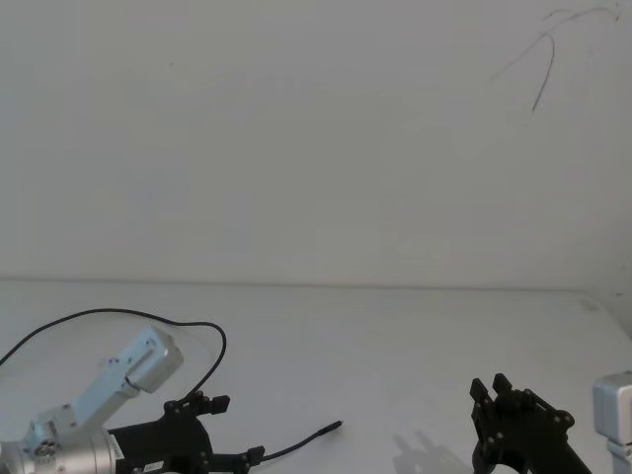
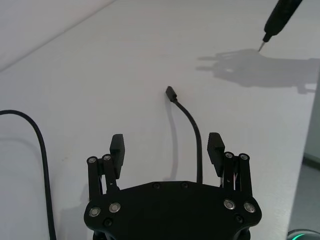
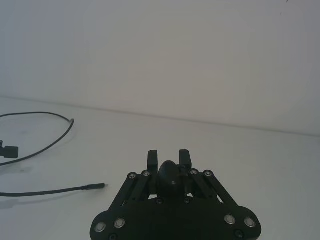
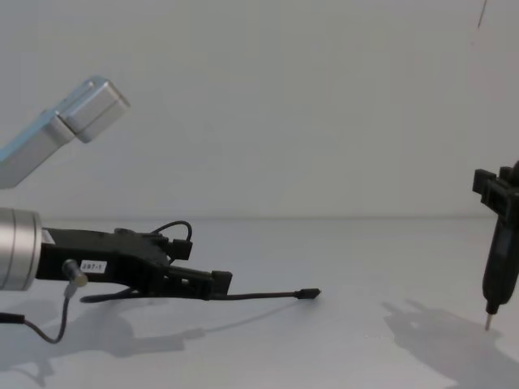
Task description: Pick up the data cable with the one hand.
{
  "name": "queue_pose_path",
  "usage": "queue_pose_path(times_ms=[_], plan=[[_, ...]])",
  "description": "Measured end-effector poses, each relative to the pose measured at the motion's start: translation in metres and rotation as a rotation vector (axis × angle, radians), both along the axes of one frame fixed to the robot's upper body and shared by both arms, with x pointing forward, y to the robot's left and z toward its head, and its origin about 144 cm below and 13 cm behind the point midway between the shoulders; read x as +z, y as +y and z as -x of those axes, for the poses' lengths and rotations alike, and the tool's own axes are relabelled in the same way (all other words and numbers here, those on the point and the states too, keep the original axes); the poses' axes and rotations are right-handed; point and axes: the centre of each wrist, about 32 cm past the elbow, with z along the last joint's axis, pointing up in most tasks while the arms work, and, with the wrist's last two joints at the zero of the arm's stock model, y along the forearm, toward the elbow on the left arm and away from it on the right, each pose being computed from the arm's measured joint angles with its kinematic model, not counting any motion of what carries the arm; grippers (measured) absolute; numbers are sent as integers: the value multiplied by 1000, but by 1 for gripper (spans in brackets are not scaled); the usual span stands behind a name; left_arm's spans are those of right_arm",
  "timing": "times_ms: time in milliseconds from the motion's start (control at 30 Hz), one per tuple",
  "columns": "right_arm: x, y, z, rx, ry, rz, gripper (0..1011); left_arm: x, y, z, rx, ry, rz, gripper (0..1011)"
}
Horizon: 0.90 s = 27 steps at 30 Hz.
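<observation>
The data cable (image 1: 296, 446) is a thin black cord on the white table, ending in a small plug (image 2: 171, 93). Farther back it curves in a wide loop (image 1: 118, 313). My left gripper (image 2: 166, 140) is low over the table and open. The cord runs between its fingers, close to one finger (image 2: 215, 150), and its free end sticks out ahead. From the chest view the left gripper (image 4: 219, 282) lies nearly level, with the plug (image 4: 308, 293) just beyond it. My right gripper (image 3: 169, 156) hangs at the right, shut on a dark pen-shaped tool (image 4: 493, 275) that points down.
A short grey wire (image 4: 45, 332) dangles under the left wrist. The tool's tip (image 4: 486, 326) hovers just above the table and casts a shadow. The table's edge (image 2: 311, 135) runs close by the left gripper. A plain wall with thin dark marks (image 1: 541, 84) stands behind.
</observation>
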Motion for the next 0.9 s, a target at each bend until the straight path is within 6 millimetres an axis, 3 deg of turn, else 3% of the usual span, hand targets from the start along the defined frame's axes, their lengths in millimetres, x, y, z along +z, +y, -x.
queue_pose_path(times_ms=[900], plan=[[0, 0, 0, 0, 0, 0, 251, -6, -21, -12, -80, 31, -92, 992]])
